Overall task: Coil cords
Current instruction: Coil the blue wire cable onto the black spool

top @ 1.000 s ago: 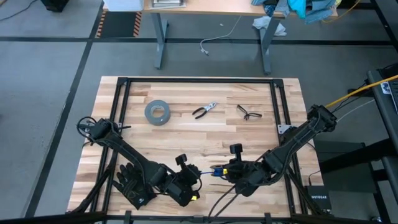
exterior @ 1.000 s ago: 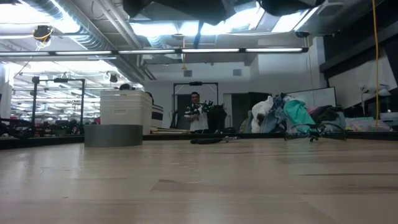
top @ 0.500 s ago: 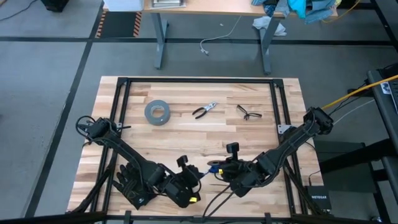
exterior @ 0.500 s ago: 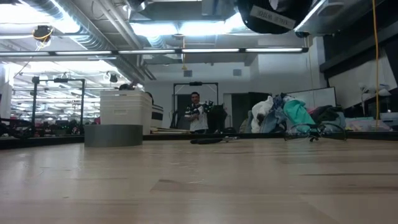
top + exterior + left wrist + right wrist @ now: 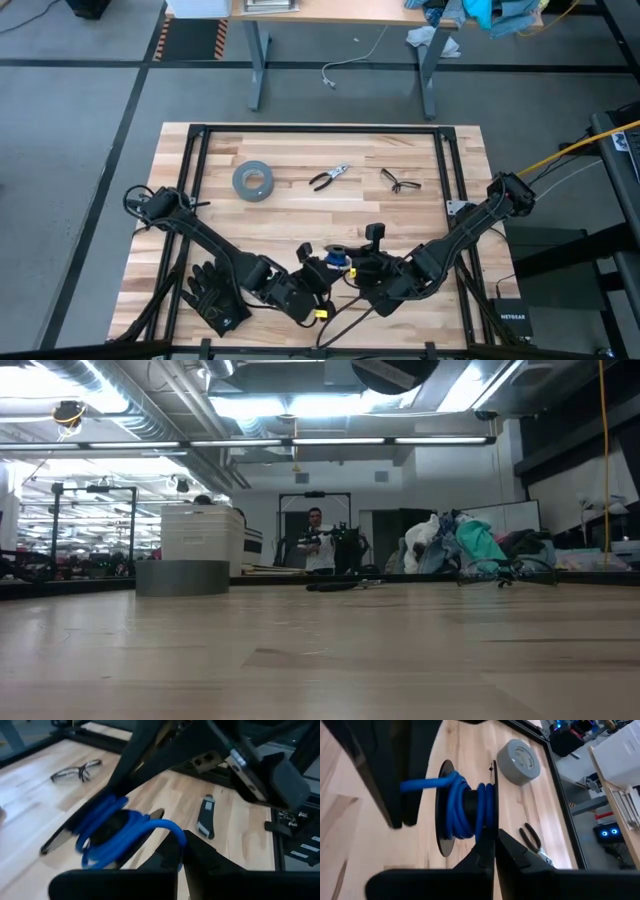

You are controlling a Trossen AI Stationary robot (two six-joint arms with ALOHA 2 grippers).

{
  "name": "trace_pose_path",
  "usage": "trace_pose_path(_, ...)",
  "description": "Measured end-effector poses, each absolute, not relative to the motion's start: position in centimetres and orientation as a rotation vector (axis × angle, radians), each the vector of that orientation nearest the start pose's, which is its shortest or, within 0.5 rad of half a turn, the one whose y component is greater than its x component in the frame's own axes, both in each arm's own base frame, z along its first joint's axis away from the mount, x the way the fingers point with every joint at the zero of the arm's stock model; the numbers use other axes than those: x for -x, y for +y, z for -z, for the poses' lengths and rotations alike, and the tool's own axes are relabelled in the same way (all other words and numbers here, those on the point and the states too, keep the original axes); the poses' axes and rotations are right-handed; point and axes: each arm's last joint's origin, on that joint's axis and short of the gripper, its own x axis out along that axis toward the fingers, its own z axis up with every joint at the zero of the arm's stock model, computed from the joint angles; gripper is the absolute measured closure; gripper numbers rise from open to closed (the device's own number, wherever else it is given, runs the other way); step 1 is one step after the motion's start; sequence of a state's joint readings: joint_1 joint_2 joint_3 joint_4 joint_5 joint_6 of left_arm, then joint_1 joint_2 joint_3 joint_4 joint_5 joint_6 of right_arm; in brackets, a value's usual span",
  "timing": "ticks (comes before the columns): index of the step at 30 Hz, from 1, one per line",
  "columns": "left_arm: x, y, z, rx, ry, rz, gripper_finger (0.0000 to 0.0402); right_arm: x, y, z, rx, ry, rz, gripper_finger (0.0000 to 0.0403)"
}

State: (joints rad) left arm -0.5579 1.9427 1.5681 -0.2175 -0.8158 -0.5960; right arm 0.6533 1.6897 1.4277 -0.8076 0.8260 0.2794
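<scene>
We've got both grippers' jaws clamped on the cord and its spool near desk [image 5: 300, 210] front edge; blue cable mostly wound on spool, loose end left, approx.

One cord spool [image 5: 465, 810], tape roll [image 5: 253, 180], pliers [image 5: 328, 178], glasses [image 5: 400, 181].

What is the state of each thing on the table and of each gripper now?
Cord: blue, wound on a black spool, one end sticking out.
Spool: held off the table between both grippers.
Left gripper: shut on the cord's loose end.
Right gripper: shut on the spool's rim.
Tape roll: lying flat, untouched.
Pliers: lying flat, handles slightly apart.
Glasses: unfolded, lying on the table.
Gloves: lying under the left arm.
</scene>
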Motion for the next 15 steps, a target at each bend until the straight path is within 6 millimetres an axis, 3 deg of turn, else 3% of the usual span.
trace_pose_path(6,-39.1,-21.2,-27.0,0.093,0.335,-0.343,0.0400,-28.8,19.5,-28.4,0.454,0.751,0.229,0.0400)
trace_pose_path(15,-40.3,-21.2,-24.4,0.020,0.364,-0.335,0.0400,-29.1,19.7,-28.5,0.443,0.740,0.186,0.0400)
